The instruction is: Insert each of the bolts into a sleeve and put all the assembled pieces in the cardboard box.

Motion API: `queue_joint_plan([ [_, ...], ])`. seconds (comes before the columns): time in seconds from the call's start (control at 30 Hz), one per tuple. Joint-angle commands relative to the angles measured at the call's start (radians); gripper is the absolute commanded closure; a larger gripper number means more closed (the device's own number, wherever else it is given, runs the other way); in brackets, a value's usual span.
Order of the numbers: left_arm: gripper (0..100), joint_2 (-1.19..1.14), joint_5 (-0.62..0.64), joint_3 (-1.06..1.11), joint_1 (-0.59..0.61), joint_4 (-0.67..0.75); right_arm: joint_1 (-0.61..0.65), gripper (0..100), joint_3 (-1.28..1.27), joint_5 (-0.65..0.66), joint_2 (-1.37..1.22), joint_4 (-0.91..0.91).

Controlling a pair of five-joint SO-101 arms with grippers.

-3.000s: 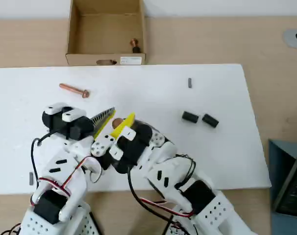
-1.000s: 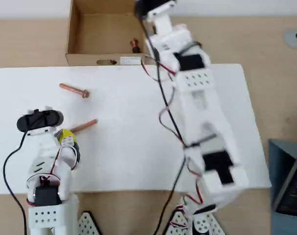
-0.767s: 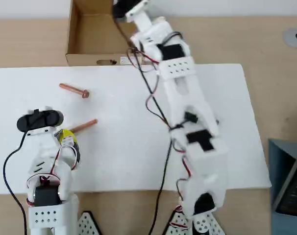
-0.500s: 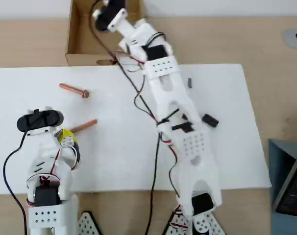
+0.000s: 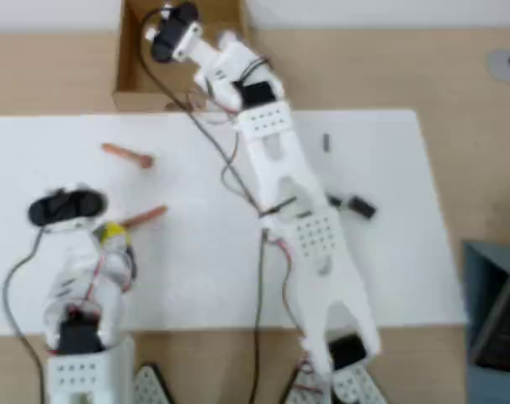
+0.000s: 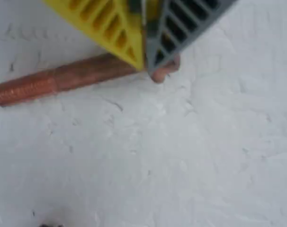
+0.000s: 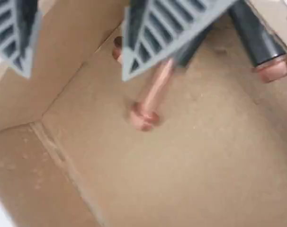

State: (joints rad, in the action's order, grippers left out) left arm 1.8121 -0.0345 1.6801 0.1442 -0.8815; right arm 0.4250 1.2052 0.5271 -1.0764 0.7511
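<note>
Left gripper (image 6: 146, 64): near the left edge of the white mat (image 5: 390, 269); the yellow and grey fingers are closed together, with no gap between the tips.
Near bolt (image 6: 77, 78): lies flat on the mat, passing under the closed tips. Its head is at the tips, and I cannot tell if they touch it. Its long axis is slanted, and the threaded end points away from the gripper toward the mat's far right.
Far bolt (image 5: 127, 155): near the far left corner of the mat, well apart from both grippers and almost parallel to the far edge, with the thicker end to the right.
Sleeve (image 5: 362, 206): on the right part of the mat, just beside the right arm.
Right gripper (image 7: 77, 73): above the floor of the cardboard box (image 7: 181, 179), fingers wide open and holding nothing.
Assembled piece (image 7: 150, 106): flat on the box floor, not between the fingers. The bolt head lies just past one grey fingertip, and the shaft runs back under that finger into a dark sleeve.
Second assembled piece (image 7: 257, 40): lies by a box wall, copper end showing.
</note>
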Motion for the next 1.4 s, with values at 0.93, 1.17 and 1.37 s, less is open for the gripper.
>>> queue_joint_plan([
  [0.93,100,0.010,0.000,0.012,-0.003,-0.009,-0.004,85.3,0.464,0.002,0.309,0.884],
  [1.17,100,0.010,0.000,0.012,-0.003,-0.009,-0.015,85.3,0.460,-0.130,0.469,1.036],
  [1.37,100,0.010,0.000,0.012,-0.003,-0.009,-0.067,85.3,0.401,-0.222,0.598,1.037],
])
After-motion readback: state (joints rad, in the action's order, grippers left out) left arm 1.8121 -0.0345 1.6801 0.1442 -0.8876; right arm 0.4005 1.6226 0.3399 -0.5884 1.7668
